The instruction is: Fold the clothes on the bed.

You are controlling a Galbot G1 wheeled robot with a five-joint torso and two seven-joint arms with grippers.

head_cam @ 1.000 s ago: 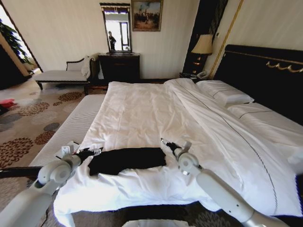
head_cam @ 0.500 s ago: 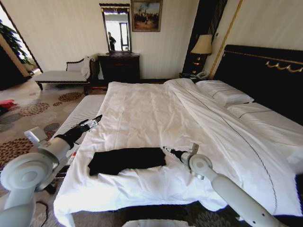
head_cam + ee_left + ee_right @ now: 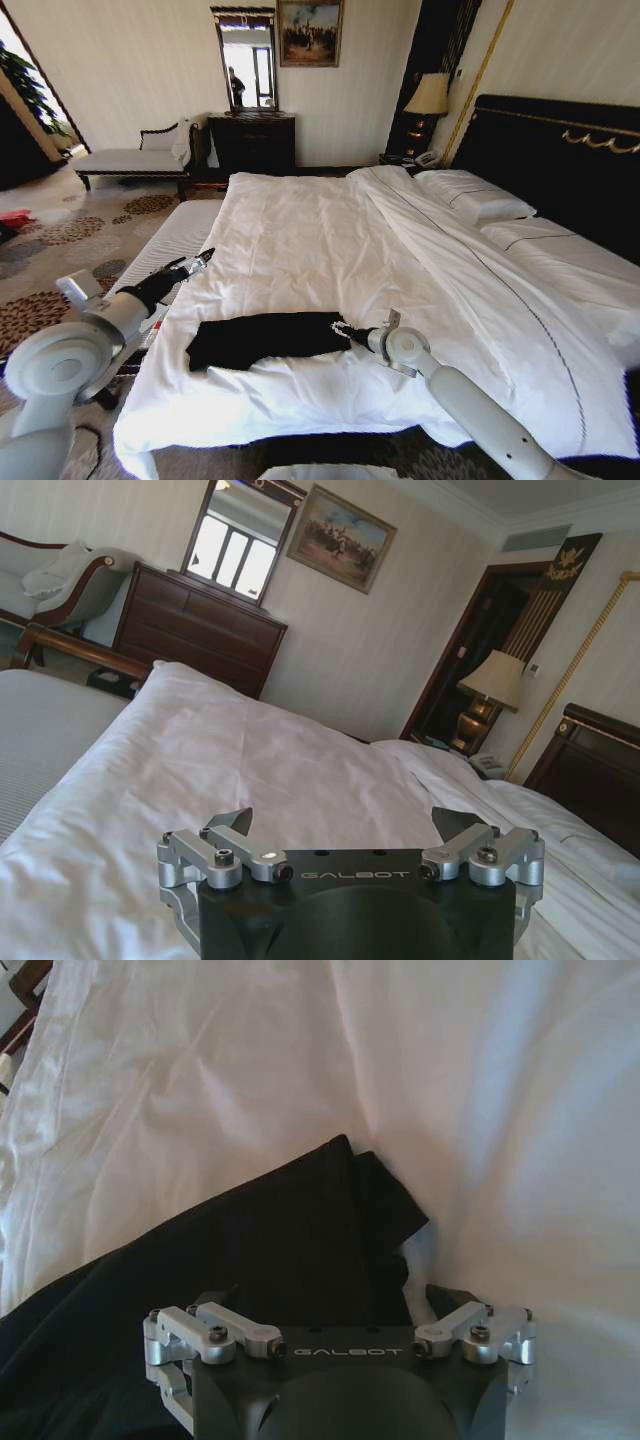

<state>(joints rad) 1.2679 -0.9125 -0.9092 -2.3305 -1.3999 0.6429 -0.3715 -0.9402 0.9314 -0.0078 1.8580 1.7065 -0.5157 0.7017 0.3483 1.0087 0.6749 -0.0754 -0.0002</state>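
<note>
A black shirt (image 3: 268,338) lies folded into a long flat band, no lettering showing, near the foot of the bed (image 3: 330,250) at its 6 o'clock edge. The right hand (image 3: 339,328), jaws spread, sits at the shirt's 3 o'clock end. The left hand (image 3: 203,257), open, hovers at the shirt's 10 o'clock.

The brand name "GALBOT" is printed in pale capitals on the black housing of the left gripper (image 3: 345,825), centred between its two silver finger linkages, as seen in the left wrist view. The same word "GALBOT" is printed on the black housing of the right gripper (image 3: 335,1300), seen in the right wrist view. No other lettering can be read.
</note>
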